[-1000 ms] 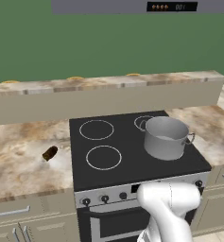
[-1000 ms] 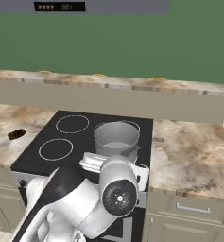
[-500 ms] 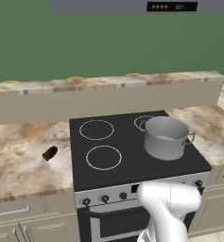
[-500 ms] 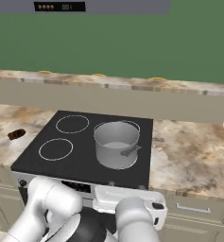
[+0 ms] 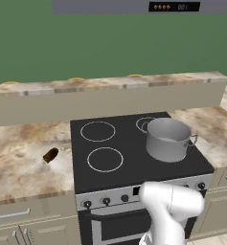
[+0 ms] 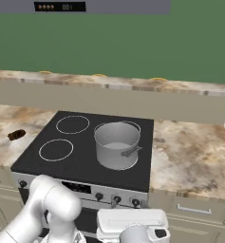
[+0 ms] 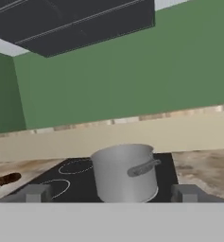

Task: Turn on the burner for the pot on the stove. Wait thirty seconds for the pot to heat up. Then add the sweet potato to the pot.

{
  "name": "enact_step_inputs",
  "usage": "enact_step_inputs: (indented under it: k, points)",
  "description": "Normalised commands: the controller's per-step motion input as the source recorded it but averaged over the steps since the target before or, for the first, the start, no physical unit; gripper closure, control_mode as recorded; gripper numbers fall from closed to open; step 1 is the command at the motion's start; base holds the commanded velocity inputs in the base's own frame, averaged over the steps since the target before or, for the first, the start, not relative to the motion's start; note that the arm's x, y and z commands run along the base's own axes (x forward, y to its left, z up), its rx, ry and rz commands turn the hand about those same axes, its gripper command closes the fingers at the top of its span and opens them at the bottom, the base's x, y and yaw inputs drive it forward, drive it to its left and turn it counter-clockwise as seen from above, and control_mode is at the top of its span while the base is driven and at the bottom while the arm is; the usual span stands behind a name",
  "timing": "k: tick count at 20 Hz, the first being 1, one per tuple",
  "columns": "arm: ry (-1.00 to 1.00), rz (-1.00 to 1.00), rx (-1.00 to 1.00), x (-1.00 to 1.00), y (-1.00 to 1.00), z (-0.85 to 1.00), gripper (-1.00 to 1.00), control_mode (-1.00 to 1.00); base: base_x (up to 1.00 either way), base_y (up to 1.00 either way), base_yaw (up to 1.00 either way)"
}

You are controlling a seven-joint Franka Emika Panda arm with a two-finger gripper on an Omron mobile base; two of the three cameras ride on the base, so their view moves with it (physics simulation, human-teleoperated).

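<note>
The grey steel pot (image 5: 168, 139) stands on the right side of the black glass stove (image 5: 115, 143), over a right-hand burner ring; it also appears as the pot (image 6: 116, 144) and the pot (image 7: 124, 172). The small dark brown sweet potato (image 5: 50, 155) lies on the marble counter left of the stove, seen again as the sweet potato (image 6: 16, 135) and the sweet potato (image 7: 9, 178). My gripper (image 7: 110, 194) is open, low in front of the stove's front edge, facing the pot with nothing between its fingertips (image 7: 35, 193).
Black knobs (image 6: 116, 199) line the stove's steel front, just above my hand. A raised marble ledge (image 5: 110, 86) runs behind the stove under a green wall. A range hood (image 7: 75, 21) hangs overhead. Marble counter (image 6: 190, 152) lies on both sides.
In the right base view my arm has swung down and my hand has dropped to below the stove's front. Pot and sweet potato have not moved.
</note>
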Motion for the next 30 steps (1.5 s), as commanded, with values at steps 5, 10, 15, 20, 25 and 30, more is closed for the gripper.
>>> enact_step_inputs:
  k: [5, 10, 15, 20, 25, 30]
  points:
    - [-0.11, 0.02, 0.0, 0.0, 0.17, -0.55, -1.0, -1.0, 0.0, 0.0, 0.0]
    - [-0.05, 0.01, 0.0, 0.0, 0.31, -0.43, -1.0, -1.0, 0.0, 0.0, 0.0]
    - [-0.01, 0.0, 0.0, 0.14, 0.24, -0.31, -1.0, -1.0, 0.0, 0.0, 0.0]
    - [0.0, 0.0, 0.0, 0.31, 0.01, -0.26, -1.0, -1.0, 0.0, 0.0, 0.0]
    - [0.0, 0.0, 0.0, 0.38, 0.0, -0.31, -1.0, -1.0, 0.0, 0.0, 0.0]
    - [0.0, 0.0, 0.0, 0.24, -0.01, -0.45, -1.0, -1.0, 0.0, 0.0, 0.0]
